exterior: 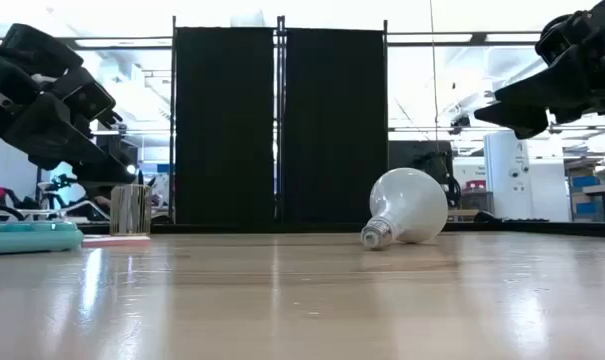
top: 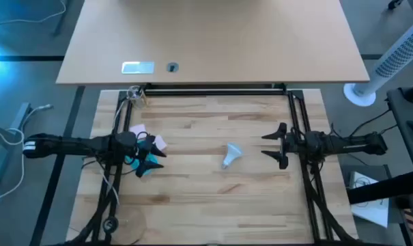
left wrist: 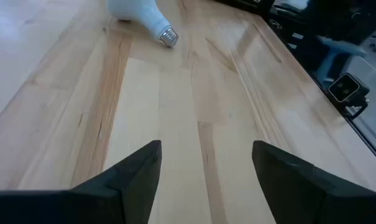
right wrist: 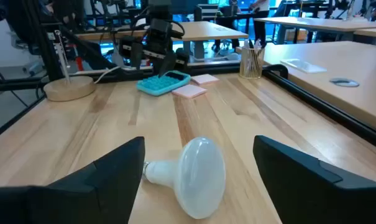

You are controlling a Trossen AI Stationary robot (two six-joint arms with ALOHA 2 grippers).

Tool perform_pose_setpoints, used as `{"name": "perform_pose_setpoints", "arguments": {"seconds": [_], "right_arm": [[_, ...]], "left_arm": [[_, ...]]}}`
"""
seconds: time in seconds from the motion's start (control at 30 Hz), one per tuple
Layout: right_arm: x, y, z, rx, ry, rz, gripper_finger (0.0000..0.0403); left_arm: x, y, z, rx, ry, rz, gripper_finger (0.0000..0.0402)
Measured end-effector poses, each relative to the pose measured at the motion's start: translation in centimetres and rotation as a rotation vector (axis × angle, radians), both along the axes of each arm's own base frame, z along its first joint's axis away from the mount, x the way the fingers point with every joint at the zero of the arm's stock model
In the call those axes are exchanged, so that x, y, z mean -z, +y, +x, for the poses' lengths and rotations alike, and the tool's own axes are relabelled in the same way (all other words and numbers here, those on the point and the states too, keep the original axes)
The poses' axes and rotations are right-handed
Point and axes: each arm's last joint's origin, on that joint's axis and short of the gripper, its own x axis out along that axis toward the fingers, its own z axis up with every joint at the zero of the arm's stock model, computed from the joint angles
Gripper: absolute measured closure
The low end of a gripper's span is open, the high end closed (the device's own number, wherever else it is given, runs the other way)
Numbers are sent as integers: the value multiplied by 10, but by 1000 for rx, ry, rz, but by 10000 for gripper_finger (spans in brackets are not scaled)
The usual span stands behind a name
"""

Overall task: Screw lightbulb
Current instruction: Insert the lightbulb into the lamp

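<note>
The white lightbulb (top: 231, 154) lies on its side at the middle of the wooden table, its globe (exterior: 410, 205) and its grey screw neck (exterior: 375, 236) both on the tabletop. The neck points toward the table's near edge. My right gripper (top: 269, 145) is open and empty, raised above the table just right of the bulb (right wrist: 197, 174). My left gripper (top: 153, 156) is open and empty at the table's left, well away from the bulb (left wrist: 138, 14). A round wooden disc (right wrist: 68, 88) lies at the near left.
A teal object (right wrist: 163, 83) and pink notes (right wrist: 197, 87) lie under and beside my left gripper. A cup of sticks (right wrist: 251, 61) stands at the far left. Black frame rails (top: 213, 89) run along the table's far edge and sides. Bare wood lies between the bulb and the near edge.
</note>
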Motion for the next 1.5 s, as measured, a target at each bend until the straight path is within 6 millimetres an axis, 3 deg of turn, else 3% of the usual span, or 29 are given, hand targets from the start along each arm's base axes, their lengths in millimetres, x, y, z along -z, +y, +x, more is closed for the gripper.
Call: {"name": "perform_pose_setpoints", "arguments": {"seconds": [0.47, 1.5], "right_arm": [[0, 0, 0, 0, 0, 1, 93], [0, 0, 0, 0, 0, 1, 106]], "left_arm": [[0, 0, 0, 0, -1, 0, 158], [0, 0, 0, 0, -1, 0, 158]]}}
